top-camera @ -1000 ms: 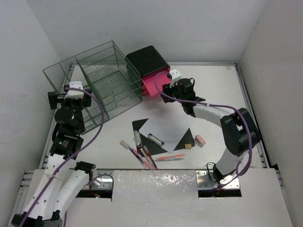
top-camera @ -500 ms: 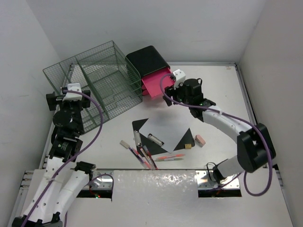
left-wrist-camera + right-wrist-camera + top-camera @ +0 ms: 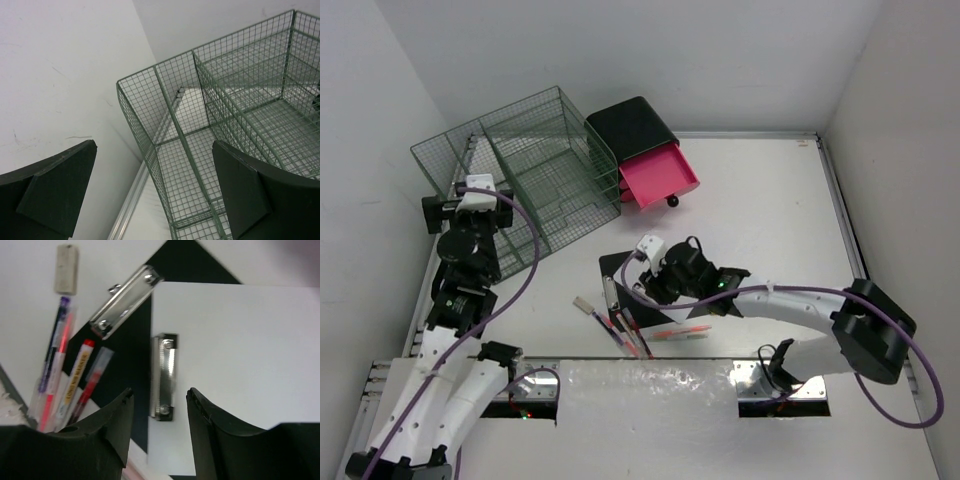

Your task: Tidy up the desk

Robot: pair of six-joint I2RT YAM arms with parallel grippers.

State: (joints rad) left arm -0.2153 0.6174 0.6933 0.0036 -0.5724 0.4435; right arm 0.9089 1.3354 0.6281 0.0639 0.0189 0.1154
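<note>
The desk is a white tabletop with thin metal rails. On its near middle lie a black clipboard and a white sheet held by a metal clip. My right gripper hovers open just over that clip, its jaws to either side and nothing between them; from above the right gripper sits over the clipboards. My left gripper stands wide open and empty beside the green wire rack, and from above the left gripper is at the rack's left end.
Several pens and a pale eraser lie left of the clipboards, with a pink pen near the front edge. A black box with its pink drawer pulled out stands at the back, next to the green rack.
My right arm has swung away from the pink drawer, forward and left, down over the clipboards. Its jaws widened, then narrowed again. The left arm has stayed in place.
</note>
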